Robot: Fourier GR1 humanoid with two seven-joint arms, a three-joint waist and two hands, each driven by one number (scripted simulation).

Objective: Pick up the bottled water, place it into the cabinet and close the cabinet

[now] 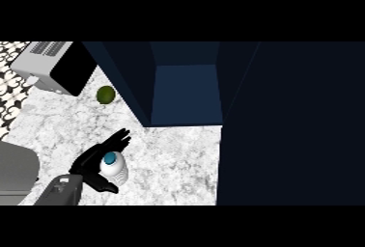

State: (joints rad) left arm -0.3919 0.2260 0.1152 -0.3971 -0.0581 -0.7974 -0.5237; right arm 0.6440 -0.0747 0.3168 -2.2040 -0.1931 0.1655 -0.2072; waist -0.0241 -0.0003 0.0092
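**Reaching round the bottle: hazards and setting, as recorded**

Item 1, the hand. The robot's black left hand (94, 164) sat at the lower left of the head view, thumb and fingers open on either side of the white bottled water with a blue cap (113, 167). The right hand was out of view.

Item 2, the task's thing. The bottle stood upright, seen from above, over the white-and-grey marbled stone bench (175, 159). Whether its base touched the bench could not be told.

Item 3, the goal. The dark navy cabinet with an open compartment (187, 89) lay up and to the right, well apart from the bottle. Its wide navy door (292, 125) stood swung out along the right side.

Item 4, risks, as judgement only.
- Slipping: the smooth, rounded bottle could twist in the grasp if carried tilted.
- Collision: the cabinet's near side wall lay between bottle and opening; a low or straight path could knock the bottle on that edge.
- Toppling: a tall bottle set down off-vertical on the shelf could fall over.
- Door: closing it before the arm was clear could trap the forearm.

Item 5, surroundings. A small round green fruit (106, 94) lay near the cabinet's left wall. A grey box-shaped appliance with a black front (55, 65) occupied the upper left, beside black-and-white patterned tiles (10, 91). A grey slab (16, 171) showed at the left edge.
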